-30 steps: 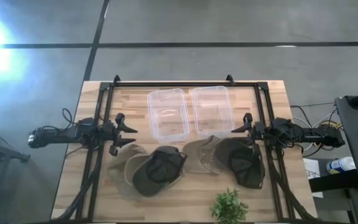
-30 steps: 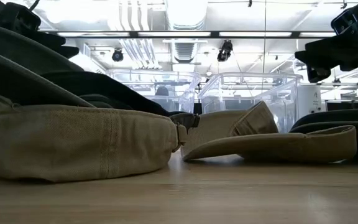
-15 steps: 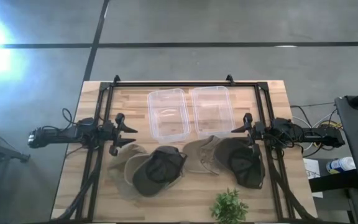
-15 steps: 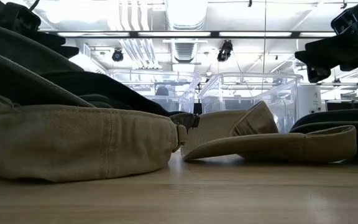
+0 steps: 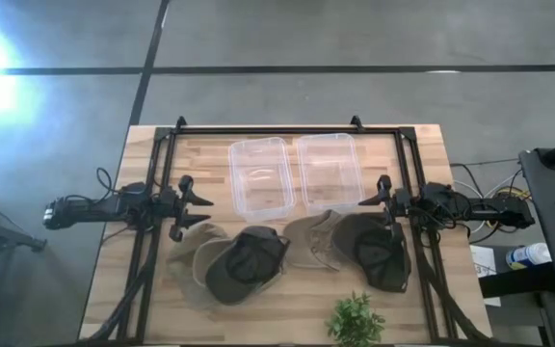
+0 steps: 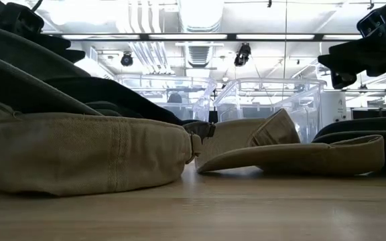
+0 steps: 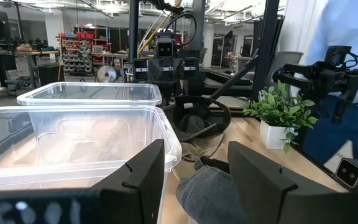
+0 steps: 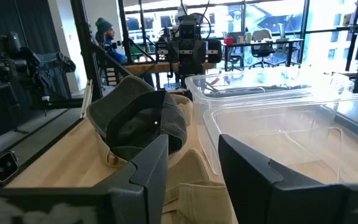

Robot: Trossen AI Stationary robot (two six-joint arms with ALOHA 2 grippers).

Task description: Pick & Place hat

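Four caps lie in a row on the near half of the table: a tan cap [image 5: 193, 258], a dark olive cap [image 5: 246, 265] overlapping it, a second tan cap [image 5: 311, 241], and a dark cap [image 5: 379, 253] overlapping that one. My left gripper [image 5: 198, 210] hovers open above the table at the left, just beyond the far edge of the left tan cap. My right gripper [image 5: 372, 204] hovers open at the right, over the far edge of the right dark cap. The wrist views show both pairs of fingers spread, left gripper [image 7: 194, 168] and right gripper [image 8: 191, 168], with nothing between them.
Two clear plastic bins stand side by side at the table's far middle, the left bin [image 5: 260, 176] and the right bin [image 5: 329, 171]. A small potted plant [image 5: 356, 319] sits at the near edge. A black frame [image 5: 287, 129] borders the work area.
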